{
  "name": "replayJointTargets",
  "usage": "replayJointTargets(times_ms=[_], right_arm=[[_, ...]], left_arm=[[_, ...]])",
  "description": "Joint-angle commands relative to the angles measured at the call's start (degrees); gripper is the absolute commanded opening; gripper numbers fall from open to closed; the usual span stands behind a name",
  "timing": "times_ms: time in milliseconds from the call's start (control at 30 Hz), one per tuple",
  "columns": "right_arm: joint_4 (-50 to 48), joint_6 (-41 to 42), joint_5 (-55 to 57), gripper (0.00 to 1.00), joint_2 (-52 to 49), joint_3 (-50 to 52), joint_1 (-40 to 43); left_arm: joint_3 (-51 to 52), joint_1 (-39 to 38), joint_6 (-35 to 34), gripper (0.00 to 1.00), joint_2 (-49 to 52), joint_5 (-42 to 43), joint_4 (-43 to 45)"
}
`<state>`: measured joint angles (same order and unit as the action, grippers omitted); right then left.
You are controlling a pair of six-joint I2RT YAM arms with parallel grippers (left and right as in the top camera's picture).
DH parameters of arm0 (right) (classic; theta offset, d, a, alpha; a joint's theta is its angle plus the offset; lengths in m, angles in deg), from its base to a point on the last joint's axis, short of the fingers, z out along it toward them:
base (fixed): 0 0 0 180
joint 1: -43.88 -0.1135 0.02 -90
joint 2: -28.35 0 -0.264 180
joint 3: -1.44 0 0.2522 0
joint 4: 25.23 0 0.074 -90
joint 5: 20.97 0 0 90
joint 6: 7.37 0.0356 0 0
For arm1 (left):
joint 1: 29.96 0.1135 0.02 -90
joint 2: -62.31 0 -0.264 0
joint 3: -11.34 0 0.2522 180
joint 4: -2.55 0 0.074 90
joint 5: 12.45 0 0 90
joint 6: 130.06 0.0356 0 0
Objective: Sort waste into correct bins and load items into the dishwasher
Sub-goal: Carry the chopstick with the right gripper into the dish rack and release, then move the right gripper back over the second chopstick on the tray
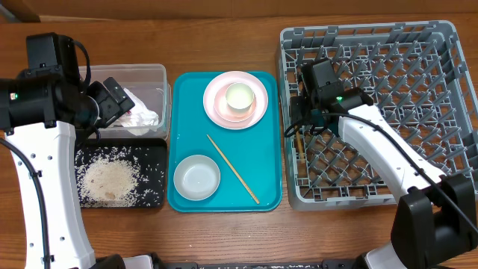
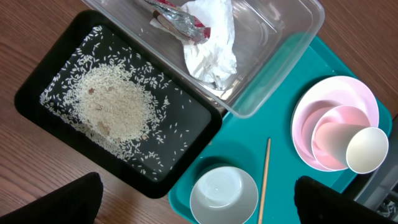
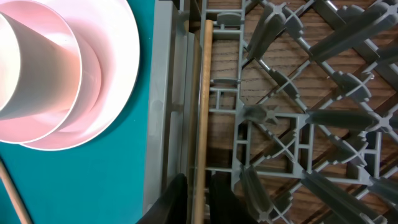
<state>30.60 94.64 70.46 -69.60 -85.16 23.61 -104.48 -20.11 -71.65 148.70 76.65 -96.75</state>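
Grey rack (image 1: pixel 373 28): the largest piece, at the right of the table. Its lattice wall and upright pegs crowd the right gripper (image 3: pixel 199 190), which sits low at the rack's left inner edge. A sideways swing there would likely strike a peg or the wall, and straight up looks like the only free way out. Teal tray (image 1: pixel 261 149): at the centre, its right rim just beside the rack wall, with a chopstick across the middle. Clear tub (image 2: pixel 292 37): rear left, holding the napkin (image 2: pixel 211 43) and red wrapper (image 2: pixel 186 25). The left gripper (image 1: pixel 118 99) hovers over it, fingers spread wide and empty, with open air above. Black tray (image 2: pixel 37 81): just in front of the tub, with rice (image 2: pixel 115 106) heaped inside; a low pass might scatter the grains. Pink plate (image 1: pixel 212 110): at the rear of the teal tray, with a pink bowl (image 2: pixel 329 134) and cup (image 2: pixel 367 149) stacked in it; the stack could topple if lifted by one rim. White bowl (image 1: pixel 197 178): at the front of the teal tray, alone. Chopstick in the rack (image 3: pixel 202 93): lies along the left wall, between the right fingers; whether they pinch it cannot be told. Being thin, it may slip through the grid. Second chopstick (image 1: pixel 233 169): flat on the teal tray near the white bowl, awkward to pinch.
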Motion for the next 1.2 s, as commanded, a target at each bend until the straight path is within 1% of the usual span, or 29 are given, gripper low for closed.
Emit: replayJointTargets(times_ms=[0, 67, 133, 267, 400, 500, 733, 933, 1167], right_arm=[[-0.2, 0.2, -0.3, 0.15, -0.2, 0.2, 0.1], [-0.2, 0.2, -1.0, 0.15, -0.2, 0.1, 0.1], [-0.3, 0.3, -4.7, 0.16, -0.2, 0.1, 0.0], [-2.1, 0.3, -19.1, 0.25, -0.2, 0.1, 0.0], [-4.1, 0.3, -26.6, 0.26, -0.2, 0.1, 0.0], [-4.8, 0.3, -29.4, 0.27, -0.2, 0.1, -0.3], [-4.7, 0.0, -28.7, 0.29, -0.2, 0.1, -5.2], [-4.7, 0.0, -19.2, 0.3, -0.2, 0.1, -12.2], [-5.5, 0.0, -12.4, 0.3, -0.2, 0.1, -19.6]], left_arm=[[-0.9, 0.3, -0.2, 1.0, 0.2, -0.6, 0.1], [-0.9, 0.3, -0.1, 1.0, 0.2, -0.6, 0.1], [-0.9, 0.3, -0.1, 1.0, 0.2, -0.6, 0.1], [-0.9, 0.3, -0.1, 1.0, 0.2, -0.6, 0.1], [-0.9, 0.3, -0.1, 1.0, 0.2, -0.6, 0.1], [-0.9, 0.3, -0.1, 1.0, 0.2, -0.6, 0.1], [-0.9, 0.3, -0.2, 1.0, 0.2, -0.6, 0.1], [-0.9, 0.3, -0.1, 1.0, 0.2, -0.6, 0.1], [-0.9, 0.3, -0.1, 1.0, 0.2, -0.6, 0.1]])
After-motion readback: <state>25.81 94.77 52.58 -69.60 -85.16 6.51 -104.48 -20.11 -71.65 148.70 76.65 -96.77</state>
